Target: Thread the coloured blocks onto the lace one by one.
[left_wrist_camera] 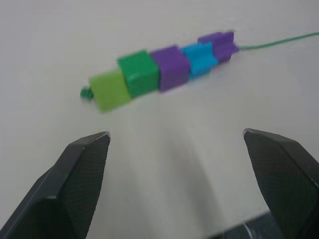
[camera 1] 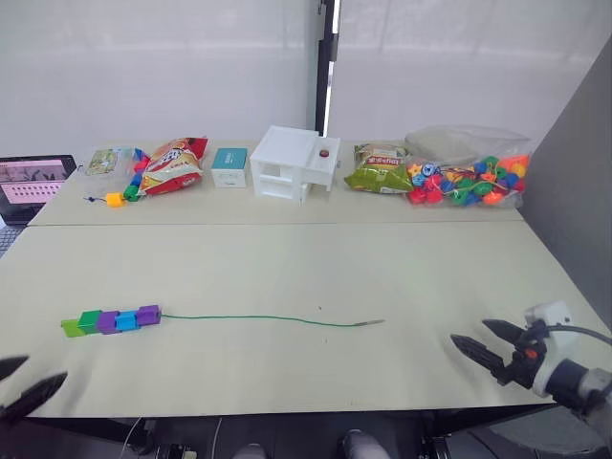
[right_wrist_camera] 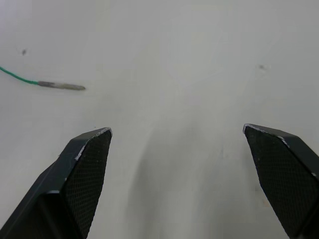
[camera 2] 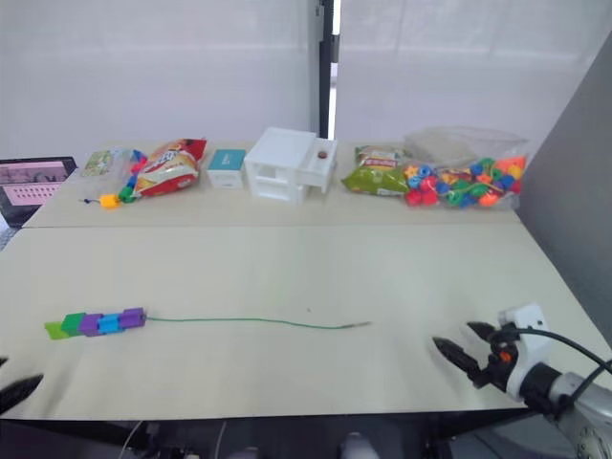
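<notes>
Both grippers, left (camera 1: 24, 382) & right (camera 1: 486, 342), splayed wide, empty, near desk (camera 1: 287, 277) front edge. Lace (camera 1: 258, 319) tip: pinch behind stiff end w/ right.

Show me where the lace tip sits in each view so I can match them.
Left eye: lace tip, centre, right of the blocks.
Right eye: tip, centre.
Left wrist: only the lace's block end.
Right wrist: tip, beyond the right gripper.
Shared landmark: the green lace.
</notes>
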Available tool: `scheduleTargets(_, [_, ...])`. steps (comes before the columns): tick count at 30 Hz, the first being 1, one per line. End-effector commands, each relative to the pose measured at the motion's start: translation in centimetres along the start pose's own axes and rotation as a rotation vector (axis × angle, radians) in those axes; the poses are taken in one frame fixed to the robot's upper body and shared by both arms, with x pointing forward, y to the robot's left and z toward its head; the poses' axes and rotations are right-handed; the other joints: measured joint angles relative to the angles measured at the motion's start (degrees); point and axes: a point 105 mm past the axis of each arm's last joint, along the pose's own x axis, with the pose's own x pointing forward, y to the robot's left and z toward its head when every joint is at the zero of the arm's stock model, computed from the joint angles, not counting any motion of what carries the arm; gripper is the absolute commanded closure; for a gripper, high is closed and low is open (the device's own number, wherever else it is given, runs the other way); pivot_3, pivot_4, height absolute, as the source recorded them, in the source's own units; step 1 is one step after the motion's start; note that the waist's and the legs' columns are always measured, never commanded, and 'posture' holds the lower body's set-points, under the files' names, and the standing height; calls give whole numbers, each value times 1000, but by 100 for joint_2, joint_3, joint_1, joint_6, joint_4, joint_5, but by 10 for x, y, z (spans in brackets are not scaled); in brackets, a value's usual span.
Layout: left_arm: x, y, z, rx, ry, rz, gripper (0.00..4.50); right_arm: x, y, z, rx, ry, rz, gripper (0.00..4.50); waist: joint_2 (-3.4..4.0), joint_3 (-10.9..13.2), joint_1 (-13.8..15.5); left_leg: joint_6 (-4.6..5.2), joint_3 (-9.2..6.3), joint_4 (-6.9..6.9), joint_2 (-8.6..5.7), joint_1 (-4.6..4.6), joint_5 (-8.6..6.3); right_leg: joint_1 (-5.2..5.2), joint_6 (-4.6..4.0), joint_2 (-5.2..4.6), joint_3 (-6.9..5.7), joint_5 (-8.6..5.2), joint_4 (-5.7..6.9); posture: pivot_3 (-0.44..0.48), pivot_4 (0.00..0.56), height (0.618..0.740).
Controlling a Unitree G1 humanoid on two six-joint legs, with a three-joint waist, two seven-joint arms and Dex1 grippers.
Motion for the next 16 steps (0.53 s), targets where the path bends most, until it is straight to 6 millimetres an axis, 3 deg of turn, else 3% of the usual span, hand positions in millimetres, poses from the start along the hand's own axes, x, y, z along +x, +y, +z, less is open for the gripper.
scheduleTargets(1, [1,2,-1,45,-8,9,0,-6,-8,0,-50,-33,-19,49,-3,-1,12,0,0,0,0,8,0,7,31,0,0,-19,-4,0,150,740])
scheduleTargets(4, [11,1,-7,52,13,3,0,-9,-10,-15,-44,5,-3,49,-5,-4,9,-4,1,0,0,13,2,11,43,0,1,-23,-6,0,150,740])
scheduleTargets(7, [17,0,-7,55,15,-4,0,-8,-12,-17,-46,-3,-4,49,-2,-4,-26,-4,1,0,1,10,2,4,-2,0,2,3,-5,0,150,740])
scheduleTargets(16, [26,0,-5,66,9,-6,0,-3,-10,-21,-38,-3,-2,49,-3,-4,-51,-3,2,-10,1,2,1,0,-2,0,5,4,-6,0,150,740])
